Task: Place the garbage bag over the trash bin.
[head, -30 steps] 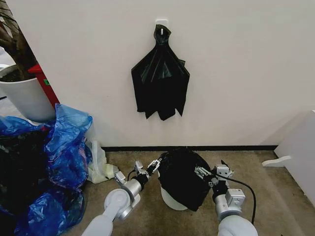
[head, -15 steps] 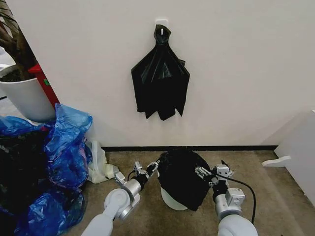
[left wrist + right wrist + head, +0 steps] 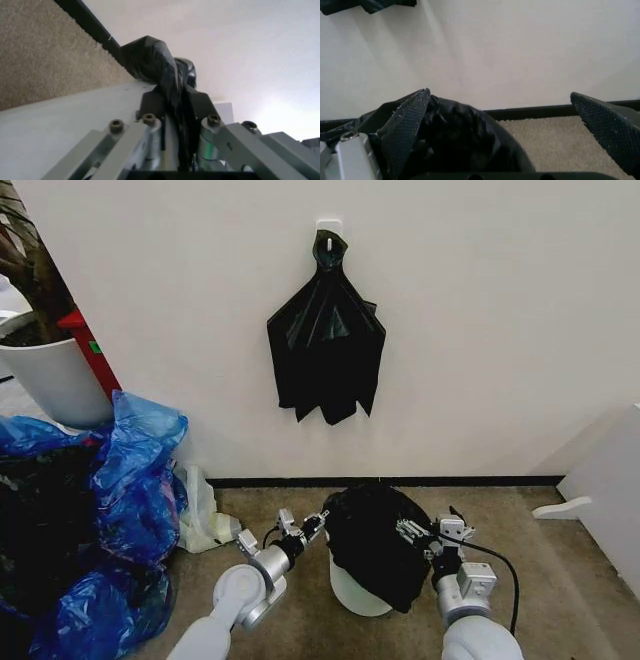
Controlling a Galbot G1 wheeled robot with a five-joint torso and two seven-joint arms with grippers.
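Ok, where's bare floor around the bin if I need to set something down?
Bare carpet runs right of the trash bin, toward the white panel. A narrow strip lies between bin and baseboard. Crowded left: blue bags, and the left pincer clamping the garbage bag.

A bunch of black bags is hanging from a wall hook. Bright blue plastic bags are lying heaped on the carpet beside a white plant pot. A red object is leaning behind the pot.
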